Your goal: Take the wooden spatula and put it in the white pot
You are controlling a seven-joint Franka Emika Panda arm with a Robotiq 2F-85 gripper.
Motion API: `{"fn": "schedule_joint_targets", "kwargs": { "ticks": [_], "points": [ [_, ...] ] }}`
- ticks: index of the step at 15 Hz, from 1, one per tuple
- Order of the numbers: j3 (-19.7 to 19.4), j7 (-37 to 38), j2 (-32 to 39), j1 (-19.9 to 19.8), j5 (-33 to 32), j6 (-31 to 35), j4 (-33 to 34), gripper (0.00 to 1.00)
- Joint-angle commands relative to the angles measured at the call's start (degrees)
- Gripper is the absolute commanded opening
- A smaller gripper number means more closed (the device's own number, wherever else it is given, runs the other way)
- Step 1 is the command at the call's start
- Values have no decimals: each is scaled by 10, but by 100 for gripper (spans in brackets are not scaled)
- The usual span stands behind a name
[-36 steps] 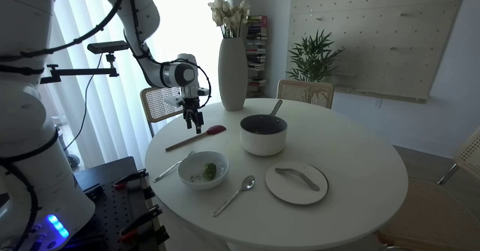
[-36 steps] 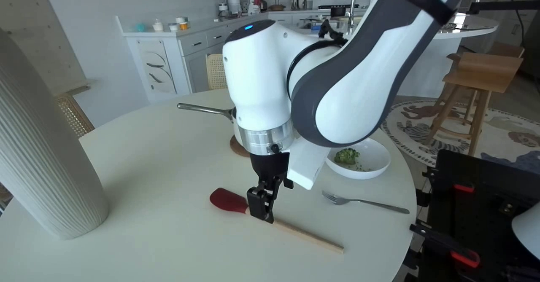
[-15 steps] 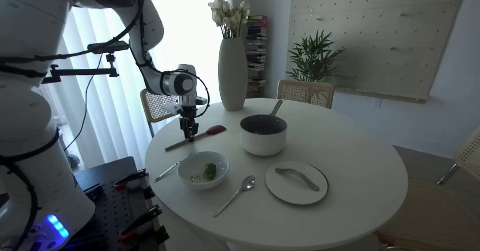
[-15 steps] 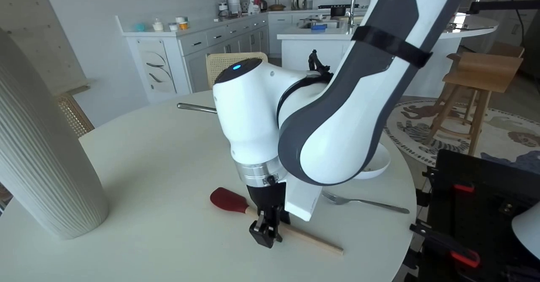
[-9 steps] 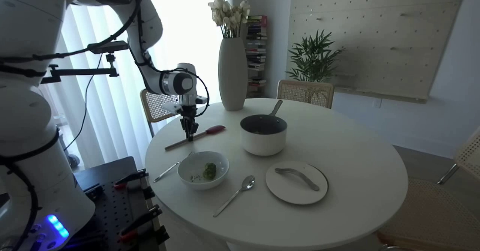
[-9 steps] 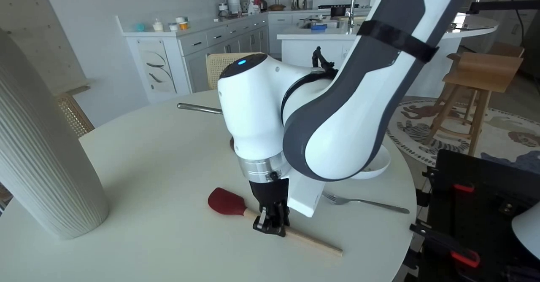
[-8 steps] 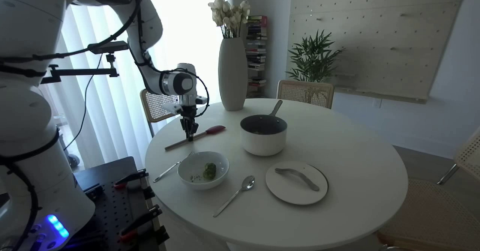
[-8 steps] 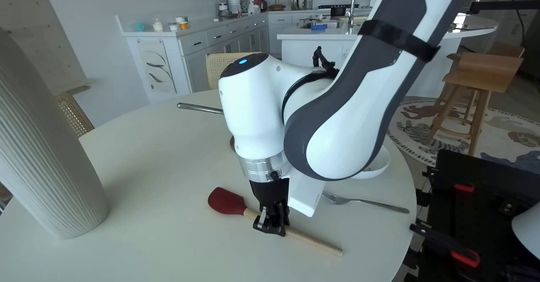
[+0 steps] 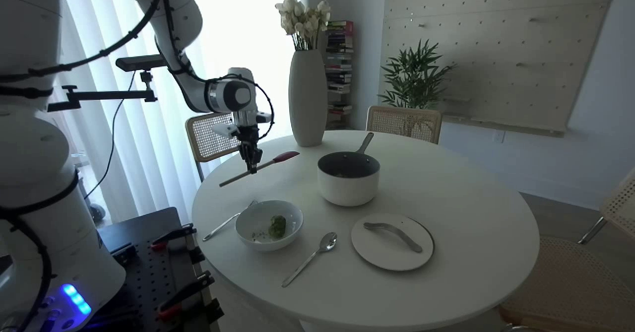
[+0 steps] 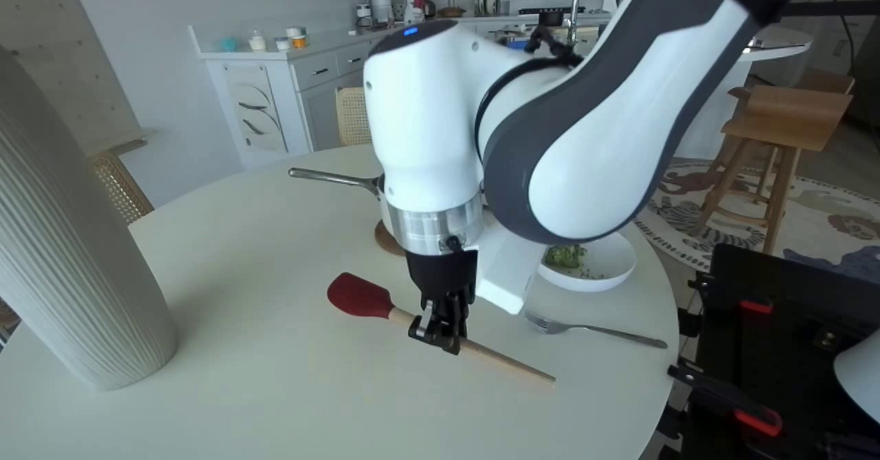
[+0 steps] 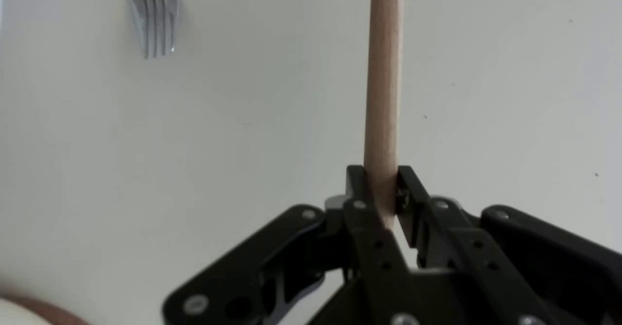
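Observation:
The wooden spatula has a pale wooden handle and a dark red head; in both exterior views the spatula (image 9: 286,156) (image 10: 361,296) hangs level above the table. My gripper (image 9: 252,169) (image 10: 447,345) is shut across its handle, between the head and the handle's end. In the wrist view both fingertips press the handle (image 11: 383,87) from either side, with the gripper (image 11: 381,172) pointing down. To the right in an exterior view stands the white pot (image 9: 349,189), dark inside, its long handle pointing away. Elsewhere my arm hides most of that pot, leaving its handle (image 10: 330,177) visible.
A white bowl (image 9: 268,245) with broccoli, a fork (image 9: 223,226) (image 11: 155,21), a spoon (image 9: 310,262) and a plate (image 9: 374,252) bearing a curved grey piece share the round table. A tall ribbed vase (image 9: 308,99) (image 10: 75,254) rises behind the spatula. A brown trivet (image 10: 387,240) lies under the pot.
The gripper came down over the handle and closed on it. Since half a second ago it has risen, lifting the spatula off the table. The pot and tableware have not moved.

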Motion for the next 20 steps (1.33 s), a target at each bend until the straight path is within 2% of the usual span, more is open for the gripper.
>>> {"fn": "schedule_joint_targets", "kwargs": {
  "ticks": [1, 6, 12, 16, 20],
  "points": [
    [10, 4, -106, 7, -8, -51, -34, 5],
    [58, -11, -204, -7, 17, -165, -19, 5],
    [95, -15, -298, -22, 73, -353, 24, 5],
    [74, -61, -352, -54, 73, -411, 15, 5],
    [0, -229, -393, -115, 66, -404, -18, 5]
  ]
}}
